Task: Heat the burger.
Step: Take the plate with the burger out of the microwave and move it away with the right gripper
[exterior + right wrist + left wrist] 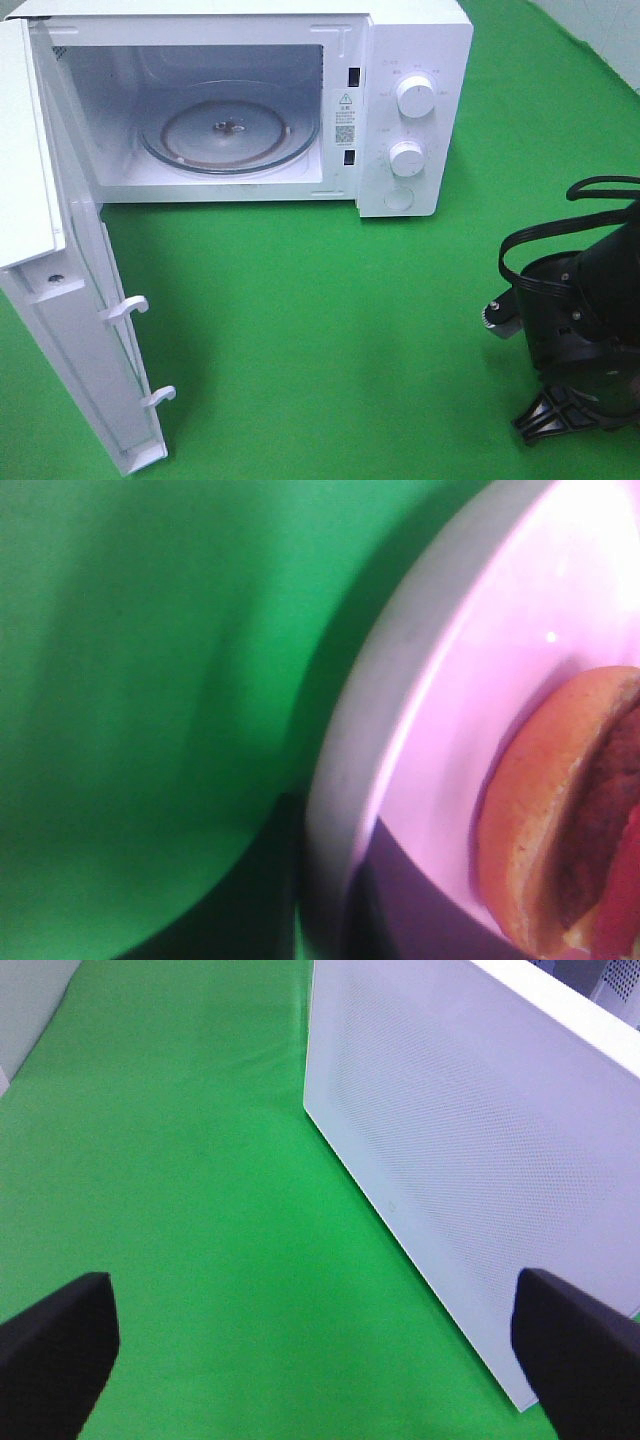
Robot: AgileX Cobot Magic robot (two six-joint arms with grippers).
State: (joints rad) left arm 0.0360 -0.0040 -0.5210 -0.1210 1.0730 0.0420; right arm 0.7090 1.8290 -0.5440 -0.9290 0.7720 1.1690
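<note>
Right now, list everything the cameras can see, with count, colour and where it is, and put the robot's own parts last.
microwave: one, white, back of the table, two round knobs on its right panel
microwave door: one, white, swung open toward the front left
glass turntable: one, clear, inside the empty cavity
table cloth: one, green, covers the table
plate: one, pink, seen only in the right wrist view
burger: one, orange-brown bun with red layer, on the plate
left gripper: black fingers spread wide, holding nothing, near the door
right arm: black, at the right edge; its gripper is shut, fingers visible
</note>
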